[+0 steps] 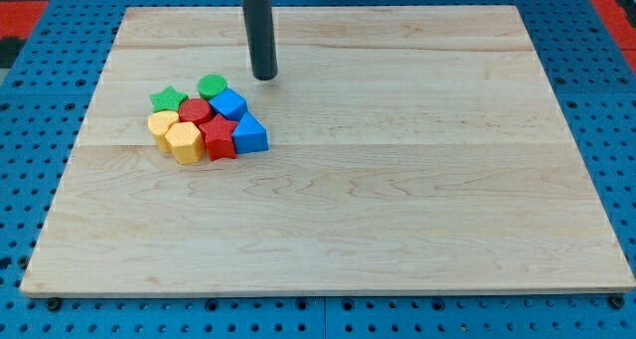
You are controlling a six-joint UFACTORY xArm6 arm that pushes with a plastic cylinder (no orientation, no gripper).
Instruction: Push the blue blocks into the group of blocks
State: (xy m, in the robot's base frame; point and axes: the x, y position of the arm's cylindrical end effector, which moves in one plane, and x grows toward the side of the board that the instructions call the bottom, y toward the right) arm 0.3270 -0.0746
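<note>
Several blocks sit packed together at the board's left. A blue cube-like block (230,104) and a blue triangular block (250,135) form the cluster's right side. They touch a red round block (195,111) and a red block (218,137). A green star (166,99) and a green round block (212,84) sit at the cluster's top. Two yellow blocks, one (162,128) and another hexagonal one (185,141), lie at its lower left. My tip (264,77) rests on the board up and to the right of the cluster, apart from the blue cube.
The wooden board (397,180) lies on a blue perforated table (40,71). A red strip shows at the view's top corners.
</note>
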